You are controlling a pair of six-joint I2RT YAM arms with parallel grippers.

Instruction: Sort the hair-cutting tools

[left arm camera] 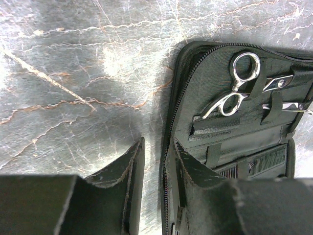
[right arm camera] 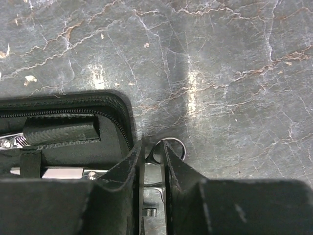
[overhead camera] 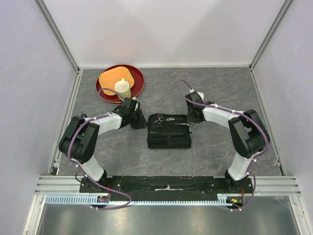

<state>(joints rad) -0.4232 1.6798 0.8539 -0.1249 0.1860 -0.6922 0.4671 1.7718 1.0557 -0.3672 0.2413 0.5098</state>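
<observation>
Red plate [overhead camera: 140,83] carrying a woven mat [overhead camera: 110,78] and a pale cup [overhead camera: 122,88] sat at the back left of the counter [overhead camera: 102,156], near the left arm but apart from the work. Open black case [overhead camera: 168,141] lay mid-counter between both arms. Strapped scissors [left arm camera: 237,90] lay under a band in the case's upper half. Comb [left arm camera: 259,160] teeth showed in the pocket below them; second comb not made out.

Left gripper [left arm camera: 159,146]: jaws narrow, straddling the case's zipped left rim, one finger inside and one outside. A sliver of counter showed beside the outer finger, so couldn't tell if it pinched.

Right gripper [right arm camera: 151,146]: jaws narrow, still closing on the handle of the second scissors [right arm camera: 152,191] just off the case's right corner. One ring poked past the fingertips, blades lying over the case's right side.

Counter was dark grey, stone-look with pale veins. White walls and aluminium rails boxed it in.
</observation>
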